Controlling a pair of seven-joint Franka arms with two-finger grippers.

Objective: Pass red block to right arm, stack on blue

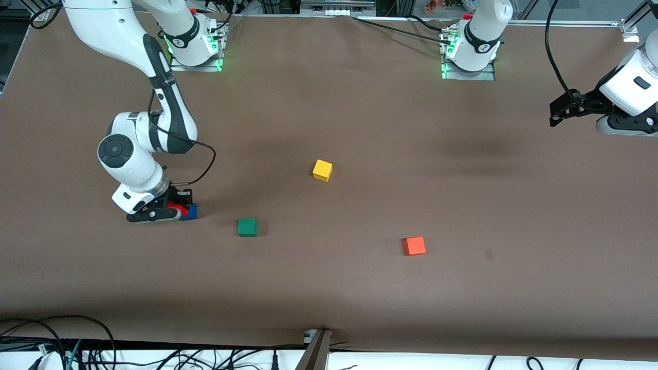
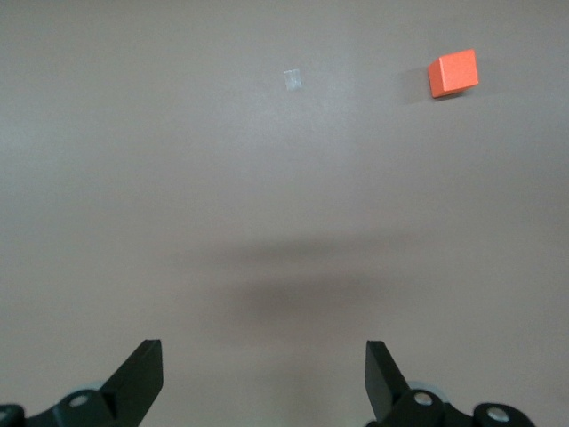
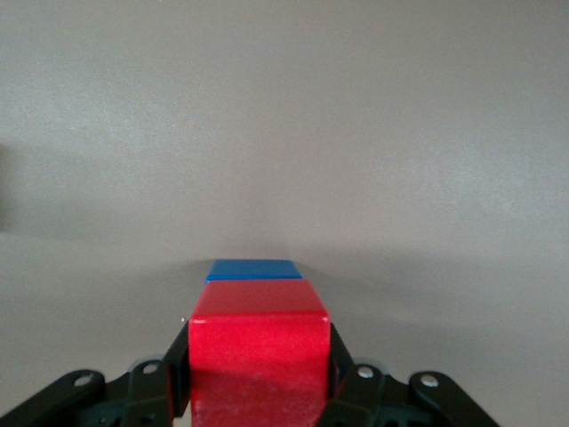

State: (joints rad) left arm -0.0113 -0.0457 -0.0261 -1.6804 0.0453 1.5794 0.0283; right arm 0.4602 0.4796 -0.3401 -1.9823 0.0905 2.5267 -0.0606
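My right gripper (image 1: 175, 210) is low at the table near the right arm's end, shut on the red block (image 1: 177, 208). In the right wrist view the red block (image 3: 258, 334) fills the gap between the fingers (image 3: 177, 366). The blue cube (image 1: 192, 211) sits right against the red block, its top showing just past it (image 3: 253, 269). I cannot tell whether the red block rests on it or beside it. My left gripper (image 1: 558, 110) waits open and empty, raised at the left arm's end; its fingertips (image 2: 142, 369) are spread wide over bare table.
A green cube (image 1: 247, 226) lies near the blue cube, toward the table's middle. A yellow cube (image 1: 322, 170) lies mid-table. A lighter orange-red cube (image 1: 414, 246) lies nearer the front camera and shows in the left wrist view (image 2: 453, 73). Cables run along the front edge.
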